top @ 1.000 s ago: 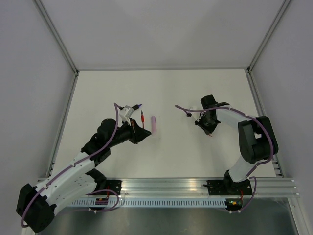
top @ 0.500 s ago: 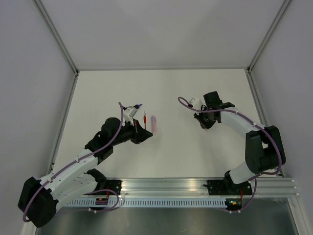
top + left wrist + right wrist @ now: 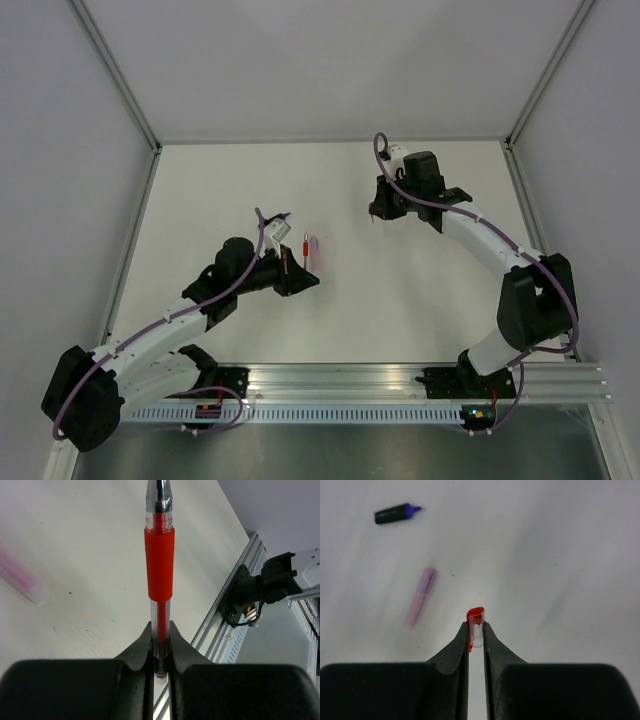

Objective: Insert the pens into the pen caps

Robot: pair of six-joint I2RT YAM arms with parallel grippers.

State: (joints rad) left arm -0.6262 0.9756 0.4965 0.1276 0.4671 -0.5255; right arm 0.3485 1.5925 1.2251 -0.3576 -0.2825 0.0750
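My left gripper is shut on the rear end of the red pen, which stands up crosswise to the fingers. The pale pink pen lies on the table just right of it. A dark pen with a purple tip lies a little farther back, partly hidden by my left wrist in the top view. My right gripper hovers near the back middle, shut on a small red-and-clear pen cap. The other pen caps are out of view.
A metal rail runs along the near table edge, with both arm bases on it. White walls and frame posts close in the table's back and sides.
My right arm swung from the table's right middle toward the back centre, still holding the cap. My left gripper shifted slightly right and nearer with the red pen.
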